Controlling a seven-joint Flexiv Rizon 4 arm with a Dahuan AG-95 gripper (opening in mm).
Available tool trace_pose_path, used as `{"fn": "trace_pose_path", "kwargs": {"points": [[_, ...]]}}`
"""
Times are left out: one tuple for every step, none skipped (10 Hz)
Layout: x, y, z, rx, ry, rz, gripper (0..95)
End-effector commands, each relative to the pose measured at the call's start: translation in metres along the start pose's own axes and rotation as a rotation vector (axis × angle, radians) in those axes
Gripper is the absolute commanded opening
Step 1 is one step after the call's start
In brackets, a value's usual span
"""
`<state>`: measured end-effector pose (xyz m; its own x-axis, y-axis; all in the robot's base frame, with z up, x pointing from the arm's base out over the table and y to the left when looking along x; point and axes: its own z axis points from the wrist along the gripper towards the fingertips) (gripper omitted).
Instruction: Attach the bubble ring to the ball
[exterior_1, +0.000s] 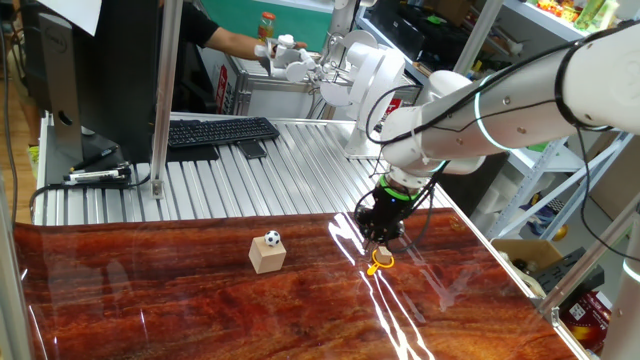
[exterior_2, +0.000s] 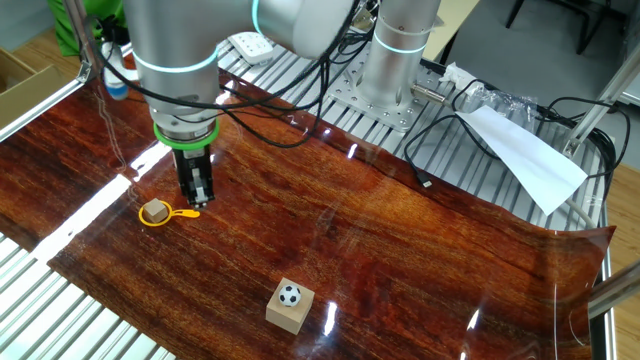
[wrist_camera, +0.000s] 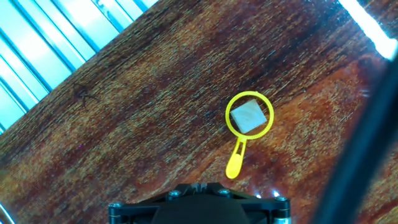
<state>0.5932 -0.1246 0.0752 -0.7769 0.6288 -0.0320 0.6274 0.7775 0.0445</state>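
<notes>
The yellow bubble ring (wrist_camera: 239, 146) lies flat on the red-brown wood mat, its loop around a small tan cube (wrist_camera: 248, 116) and its stem towards my hand. In the fixed views the bubble ring (exterior_1: 381, 263) (exterior_2: 163, 213) is just below and beside my gripper (exterior_1: 381, 240) (exterior_2: 199, 198). The fingers are shut with nothing between them and hang a little above the mat, next to the stem. The black-and-white ball (exterior_1: 273, 239) (exterior_2: 289, 295) rests on top of a larger tan cube (exterior_1: 267, 259) (exterior_2: 288, 314), well away from the gripper.
The mat (exterior_2: 400, 250) covers part of a slatted metal table (exterior_1: 290, 160). A keyboard (exterior_1: 220, 131) and a monitor (exterior_1: 90, 60) stand at the back. The arm's base (exterior_2: 400, 60), loose cables (exterior_2: 440, 150) and a white sheet of paper (exterior_2: 525, 150) lie beyond the mat.
</notes>
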Motion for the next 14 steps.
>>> {"fn": "trace_pose_path", "kwargs": {"points": [[0.000, -0.003, 0.001, -0.005, 0.002, 0.018, 0.0], [0.000, -0.007, 0.002, -0.008, 0.000, 0.021, 0.0], [0.000, -0.011, 0.003, -0.011, -0.005, 0.022, 0.0], [0.000, -0.015, 0.003, -0.012, -0.005, 0.020, 0.0], [0.000, -0.018, 0.004, -0.015, -0.002, 0.022, 0.0], [0.001, -0.020, 0.004, -0.016, -0.002, 0.033, 0.0], [0.001, -0.021, 0.004, -0.016, 0.002, 0.035, 0.0], [0.001, -0.022, 0.004, -0.018, 0.004, 0.050, 0.0], [0.001, -0.022, 0.004, -0.019, 0.005, 0.064, 0.0], [0.001, -0.022, 0.005, -0.020, 0.007, 0.066, 0.0], [0.001, -0.022, 0.005, -0.021, 0.011, 0.071, 0.0], [0.001, -0.022, 0.005, -0.023, 0.013, 0.080, 0.0], [0.001, -0.022, 0.005, -0.024, 0.019, 0.082, 0.0], [0.002, -0.022, 0.005, -0.027, 0.021, 0.082, 0.0]]}}
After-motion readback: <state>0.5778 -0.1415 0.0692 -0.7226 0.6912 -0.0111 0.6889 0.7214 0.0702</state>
